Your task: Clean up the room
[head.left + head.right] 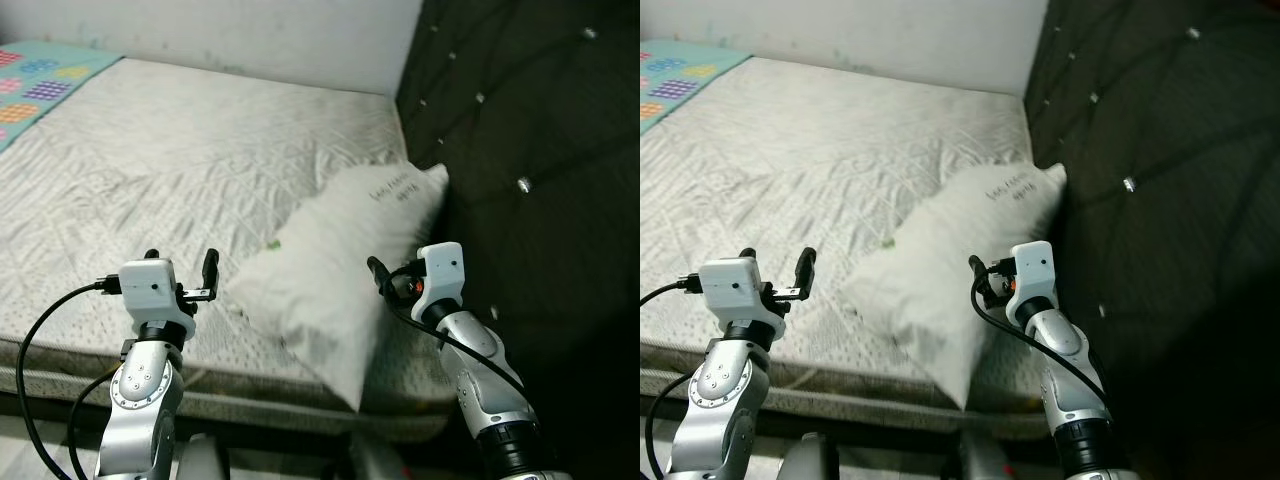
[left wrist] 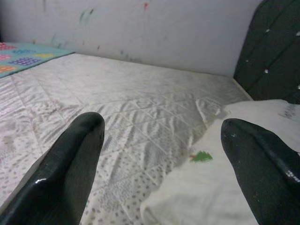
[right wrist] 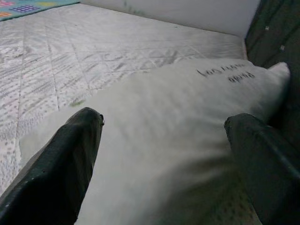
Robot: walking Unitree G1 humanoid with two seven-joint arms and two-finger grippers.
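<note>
On the bed (image 1: 150, 150) — pillow (image 1: 340, 260) between both spread grippers (image 1: 180, 268) (image 3: 164, 140), seemingly untouched

Soft, even light falls on the pale mattress (image 1: 180, 170), the tufted headboard (image 1: 540, 150) sinks into deep shadow, and close-up black fingers (image 3: 56, 168) blur with faint glare in the wrist views.

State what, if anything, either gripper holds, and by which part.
Nothing is held. The left gripper and right gripper are both open, near the pillow.
</note>
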